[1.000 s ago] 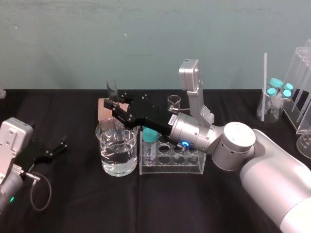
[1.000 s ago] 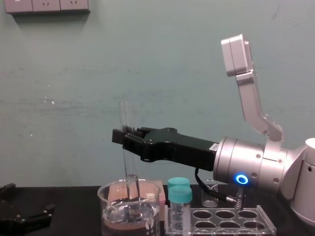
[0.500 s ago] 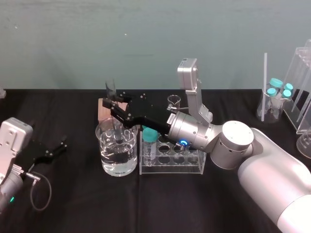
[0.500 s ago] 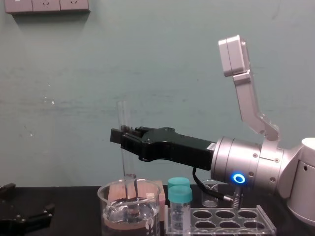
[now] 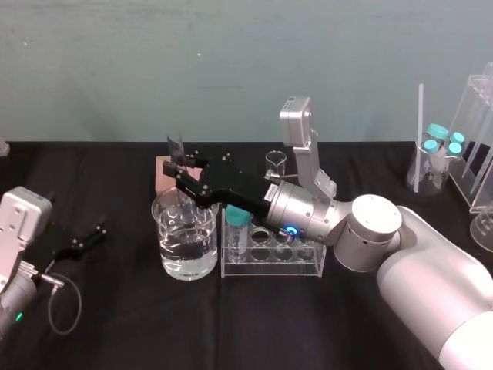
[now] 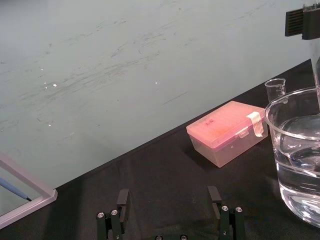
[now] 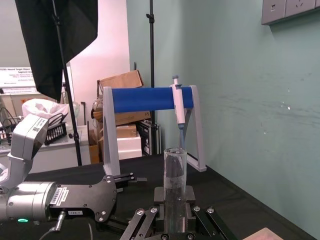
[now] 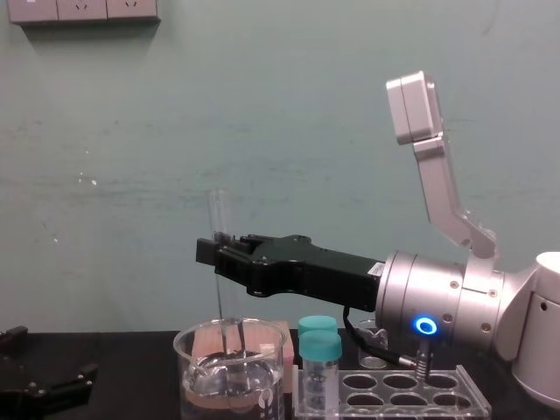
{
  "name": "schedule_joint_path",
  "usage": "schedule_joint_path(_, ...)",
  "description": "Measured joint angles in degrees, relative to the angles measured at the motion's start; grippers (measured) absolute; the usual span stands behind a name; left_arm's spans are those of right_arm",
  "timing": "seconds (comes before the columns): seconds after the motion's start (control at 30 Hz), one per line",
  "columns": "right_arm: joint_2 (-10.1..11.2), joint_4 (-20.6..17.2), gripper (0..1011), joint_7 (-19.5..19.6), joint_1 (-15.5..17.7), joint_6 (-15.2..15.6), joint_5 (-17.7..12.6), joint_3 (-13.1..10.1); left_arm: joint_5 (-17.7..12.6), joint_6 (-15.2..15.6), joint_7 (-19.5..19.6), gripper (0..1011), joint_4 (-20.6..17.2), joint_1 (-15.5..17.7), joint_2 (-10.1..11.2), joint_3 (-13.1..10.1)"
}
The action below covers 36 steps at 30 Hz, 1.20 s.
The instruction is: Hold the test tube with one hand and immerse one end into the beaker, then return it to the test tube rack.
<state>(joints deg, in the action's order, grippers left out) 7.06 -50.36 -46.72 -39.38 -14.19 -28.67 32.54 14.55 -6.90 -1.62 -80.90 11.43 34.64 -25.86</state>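
The test tube (image 8: 216,214) is standing nearly upright over the beaker (image 8: 197,372), its lower end reaching down past the rim to the water (image 5: 187,254); how deep it is dipping I cannot tell. The right gripper (image 8: 213,252) is reaching in from the right, its jaws closed on the tube about halfway up, so the open top is sticking out above them. The test tube rack (image 5: 273,260) is sitting just beside the beaker on its right, with a teal-capped vial (image 5: 237,225) standing in a hole at its left end.

The head view is showing the left gripper (image 5: 83,239) lying on the desk (image 5: 139,324) at the far left, well apart from the beaker. The left wrist view is showing its jaws spread wide with nothing between them, and also a pink box (image 6: 227,131) behind the beaker and a small beaker (image 6: 275,89) farther off. The right wrist view is looking past the tube to a pipette (image 7: 178,107) hanging on a stand (image 7: 107,130) with a blue bar, and cardboard boxes (image 7: 120,82) behind.

Black cloth is covering the desk. A green wall (image 5: 231,62) is running behind it, with sockets (image 8: 83,9) at the top of the chest view.
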Motion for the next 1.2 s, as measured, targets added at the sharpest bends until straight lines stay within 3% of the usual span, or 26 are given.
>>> schedule_joint_path(1.2, 0.0, -0.3, 226, -0.2, 0.2, 0.2, 0.3, -0.1, 0.0, 0.0, 0.0, 1000, 0.0, 0.0, 0.0, 0.0)
